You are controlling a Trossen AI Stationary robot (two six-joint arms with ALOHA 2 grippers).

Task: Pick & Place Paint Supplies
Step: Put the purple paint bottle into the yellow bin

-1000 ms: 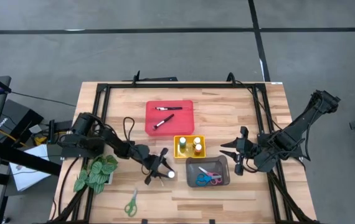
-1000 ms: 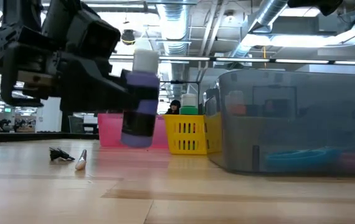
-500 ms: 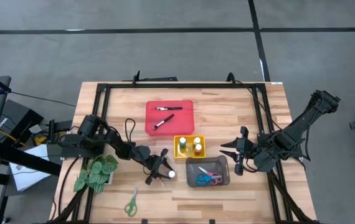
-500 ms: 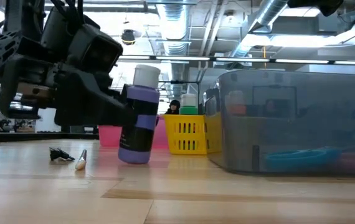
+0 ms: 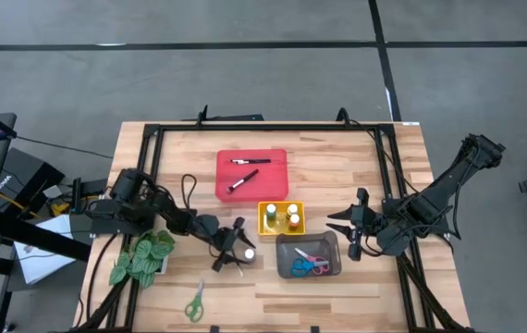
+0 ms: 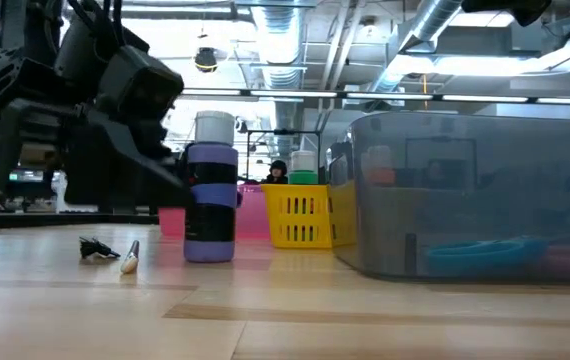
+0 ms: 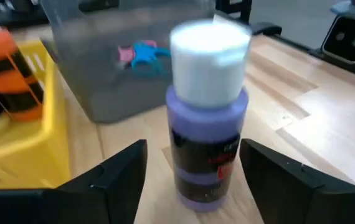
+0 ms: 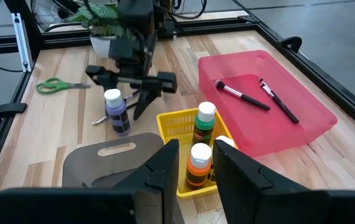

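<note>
Pale wooden tabletop (image 5: 337,176) is carrying the purple bottle (image 6: 210,202) upright, just short of the yellow tray (image 5: 281,217). Left gripper (image 5: 229,247) is straddling it with fingers spread wide, gripping nothing, having just set it down and let go. Right gripper (image 5: 346,227) is waiting nearby, partly open and empty.

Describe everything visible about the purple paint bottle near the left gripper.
The purple paint bottle is a small cylinder that looks like plastic, with a white cap and a dark label band with red print. It stands upright on the wooden table, just beside the grey tray and near the yellow tray. The left gripper is open with its fingers to either side of the bottle, not gripping it. Only the table visibly touches it.
</note>
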